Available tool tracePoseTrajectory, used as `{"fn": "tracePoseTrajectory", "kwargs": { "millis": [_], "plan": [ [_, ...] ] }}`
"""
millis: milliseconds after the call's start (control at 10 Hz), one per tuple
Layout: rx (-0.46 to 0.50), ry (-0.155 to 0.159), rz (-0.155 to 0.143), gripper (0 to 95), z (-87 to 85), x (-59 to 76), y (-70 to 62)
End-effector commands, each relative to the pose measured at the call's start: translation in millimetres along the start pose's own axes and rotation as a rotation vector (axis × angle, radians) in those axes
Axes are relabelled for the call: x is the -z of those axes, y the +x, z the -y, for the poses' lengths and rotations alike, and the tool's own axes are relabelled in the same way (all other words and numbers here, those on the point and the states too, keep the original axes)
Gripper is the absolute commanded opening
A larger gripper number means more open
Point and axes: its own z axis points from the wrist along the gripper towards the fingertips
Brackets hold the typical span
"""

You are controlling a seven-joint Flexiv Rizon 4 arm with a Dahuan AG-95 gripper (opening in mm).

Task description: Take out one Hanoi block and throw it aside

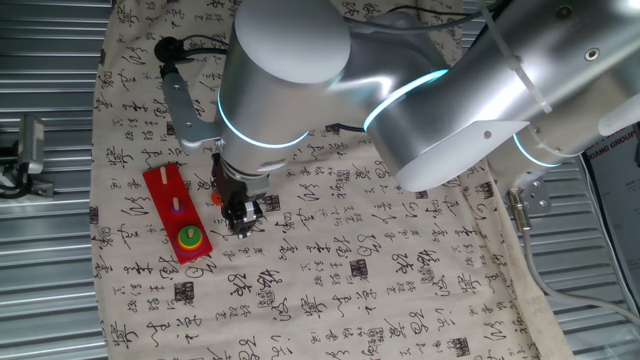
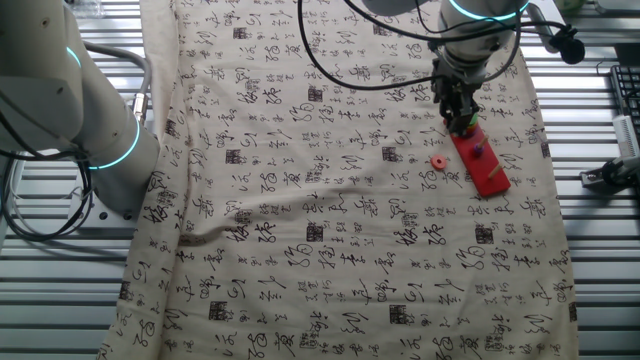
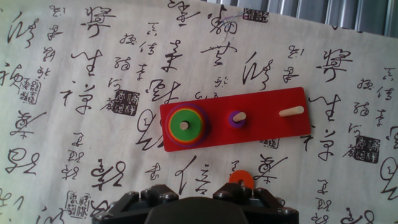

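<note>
The Hanoi block (image 3: pixel 240 178), a small orange-red disc with a centre hole, lies flat on the patterned cloth just beside the long red peg board (image 3: pixel 261 127). It also shows in one fixed view (image 1: pixel 215 199) and in the other fixed view (image 2: pixel 438 163). The board holds a green-topped disc stack (image 3: pixel 185 125) on one end peg, a small purple disc (image 3: pixel 236 118) on the middle peg, and a bare peg (image 3: pixel 291 111). My gripper (image 1: pixel 242 218) hangs above the cloth next to the board, empty, its links spread. Its fingertips are hidden in the hand view.
The calligraphy-print cloth (image 1: pixel 400 270) covers the table, with ribbed metal (image 1: pixel 50 250) around it. A camera on a grey bracket (image 1: pixel 178 95) stands at the back left. The base of my arm (image 2: pixel 80 110) stands at the cloth's edge.
</note>
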Motion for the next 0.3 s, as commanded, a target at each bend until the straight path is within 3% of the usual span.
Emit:
{"fn": "tracePoseTrajectory", "kwargs": {
  "millis": [100,300],
  "plan": [
    [0.0,-0.006,-0.001,57.0,-0.4,0.2,0.1],
    [-0.004,-0.007,0.0,57.0,-0.4,0.2,0.1]
  ]
}}
